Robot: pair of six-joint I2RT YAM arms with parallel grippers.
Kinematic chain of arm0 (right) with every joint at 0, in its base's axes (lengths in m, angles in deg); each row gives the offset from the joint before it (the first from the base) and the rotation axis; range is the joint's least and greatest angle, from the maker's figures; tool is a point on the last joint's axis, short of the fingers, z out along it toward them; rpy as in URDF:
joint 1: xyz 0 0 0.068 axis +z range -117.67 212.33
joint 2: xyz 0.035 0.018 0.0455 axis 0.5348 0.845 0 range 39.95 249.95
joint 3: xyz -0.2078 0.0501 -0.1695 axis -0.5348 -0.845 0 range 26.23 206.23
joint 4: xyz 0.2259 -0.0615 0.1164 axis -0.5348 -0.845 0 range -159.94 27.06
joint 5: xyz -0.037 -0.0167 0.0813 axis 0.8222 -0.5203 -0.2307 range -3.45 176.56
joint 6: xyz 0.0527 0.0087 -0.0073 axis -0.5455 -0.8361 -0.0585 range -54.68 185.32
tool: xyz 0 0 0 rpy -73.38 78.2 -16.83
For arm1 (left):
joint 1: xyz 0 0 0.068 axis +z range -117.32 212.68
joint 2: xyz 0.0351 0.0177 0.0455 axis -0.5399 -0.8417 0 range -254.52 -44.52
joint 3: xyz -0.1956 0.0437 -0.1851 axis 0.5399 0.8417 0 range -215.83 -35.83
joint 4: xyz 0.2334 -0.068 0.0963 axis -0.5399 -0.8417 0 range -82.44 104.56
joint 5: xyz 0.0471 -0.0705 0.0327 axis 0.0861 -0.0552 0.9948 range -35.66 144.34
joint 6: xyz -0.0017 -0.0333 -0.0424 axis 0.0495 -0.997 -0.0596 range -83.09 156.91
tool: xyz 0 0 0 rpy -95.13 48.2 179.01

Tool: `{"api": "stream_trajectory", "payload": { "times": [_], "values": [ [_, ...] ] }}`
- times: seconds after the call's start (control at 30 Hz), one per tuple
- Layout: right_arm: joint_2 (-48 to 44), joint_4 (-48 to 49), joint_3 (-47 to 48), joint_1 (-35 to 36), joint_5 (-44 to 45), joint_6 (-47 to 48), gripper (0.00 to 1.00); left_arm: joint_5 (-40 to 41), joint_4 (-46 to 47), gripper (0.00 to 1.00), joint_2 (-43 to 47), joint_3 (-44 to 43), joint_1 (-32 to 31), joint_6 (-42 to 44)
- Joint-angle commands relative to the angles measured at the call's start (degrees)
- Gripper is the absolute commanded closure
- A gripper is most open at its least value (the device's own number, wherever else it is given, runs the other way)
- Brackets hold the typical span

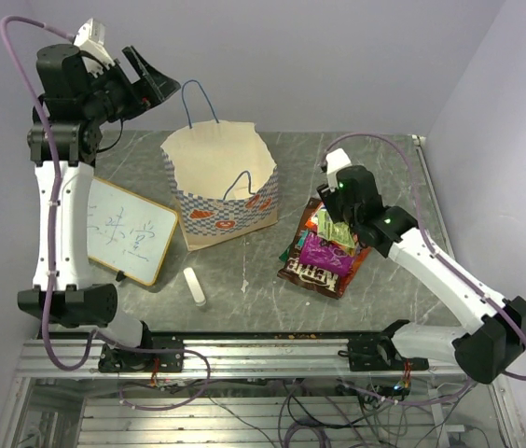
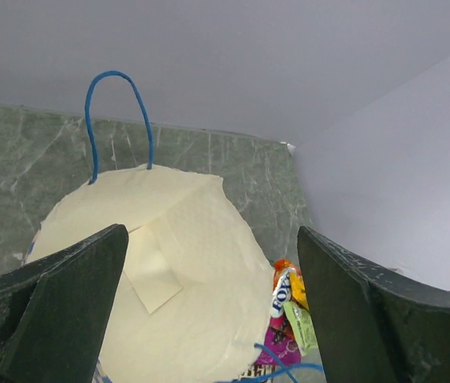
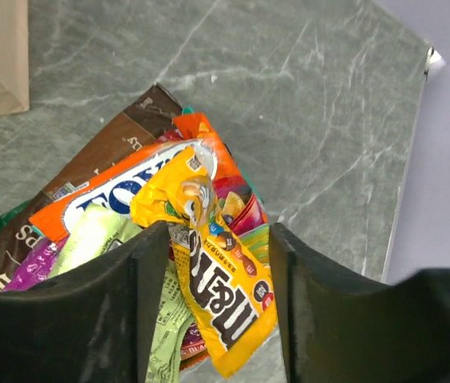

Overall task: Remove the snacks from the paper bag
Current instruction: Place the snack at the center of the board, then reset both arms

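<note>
Saw, nearest the arm bases, a small white cylinder (image 1: 194, 287) and a wood-framed whiteboard (image 1: 128, 231) at left. At right, found the snacks (image 1: 324, 257) heaped outside the paper bag (image 1: 226, 210), with the right gripper (image 3: 219, 239) well above them, jaws part-way apart over a yellow packet (image 3: 177, 191). Farther back, noted the bag upright with its mouth open, the left gripper (image 2: 211, 235) high above it with jaws wide and empty, the grey-green marbled table (image 1: 356, 159) and plain pale walls (image 1: 338, 56).

Plain pale lilac walls (image 1: 338, 56) meet at a corner behind a grey-green, seemingly marbled tabletop (image 1: 300, 159).
</note>
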Motion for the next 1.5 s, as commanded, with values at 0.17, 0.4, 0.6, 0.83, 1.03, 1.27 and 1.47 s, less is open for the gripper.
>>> {"api": "stream_trajectory", "payload": {
  "times": [0.17,0.4,0.6,0.83,1.03,1.27,1.47],
  "values": [
    [-2.7,-13.1,14.1,-0.3,-0.3,-8.1,0.03,0.6,-9.0,0.04,6.9,0.9,0.5,0.9],
    [-3.1,-27.0,30.3,-0.3,0.1,-20.3,0.0,-1.1,-12.9,0.05,10.1,-0.8,0.5,-0.1],
    [-11.6,-28.0,36.5,-0.2,-4.0,-26.5,0.0,-2.2,-12.3,0.05,15.8,0.0,0.4,1.1],
    [-18.3,-28.6,43.4,-0.3,-2.8,-28.7,0.0,-0.5,-10.0,0.06,21.6,0.3,0.5,0.4],
    [-19.1,-30.9,47.1,-0.3,0.6,-30.3,0.0,2.6,-8.0,0.04,27.0,3.2,0.5,-0.9],
    [-18.9,-30.2,47.7,-0.3,0.3,-31.6,0.0,4.3,-9.8,0.05,26.9,0.1,0.5,-0.7],
    [-18.3,-29.5,48.2,-0.3,1.6,-32.2,0.0,5.5,-10.4,0.05,27.4,0.2,0.5,-1.2]
  ]
}}
